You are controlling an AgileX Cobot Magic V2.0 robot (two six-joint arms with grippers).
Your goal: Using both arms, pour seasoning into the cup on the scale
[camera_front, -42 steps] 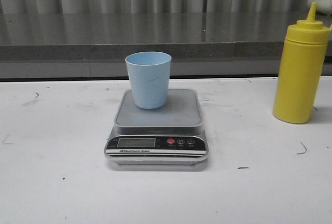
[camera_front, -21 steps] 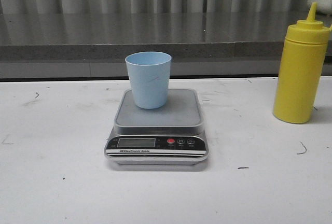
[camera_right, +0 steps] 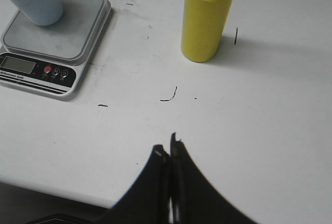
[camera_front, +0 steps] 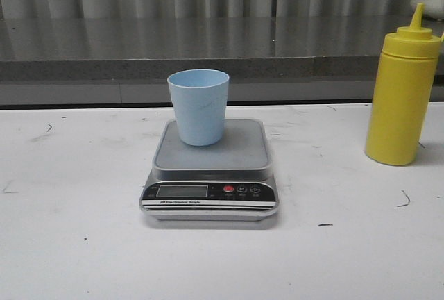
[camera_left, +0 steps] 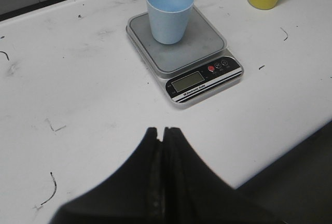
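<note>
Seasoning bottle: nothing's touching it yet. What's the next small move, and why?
Probably open the right end effector and bring it toward the seasoning bottle. Its fingers are shut and empty, short of the bottle, which stands upright and capped on the table, to the right of the scale. The cup already sits on the platform, so the bottle needs grasping first.

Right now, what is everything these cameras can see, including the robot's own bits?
cup: one, pale blue, upright on the scale's platform, toward its back.
scale: one, silver with a black front panel, middle of the table.
seasoning bottle: one, yellow, upright on the table to the right of the scale, capped.
table: one, white, scuffed with dark marks.
left claw: one, black, shut, above the table, holding nothing.
right claw: one, black, shut, above the table, holding nothing.
</note>
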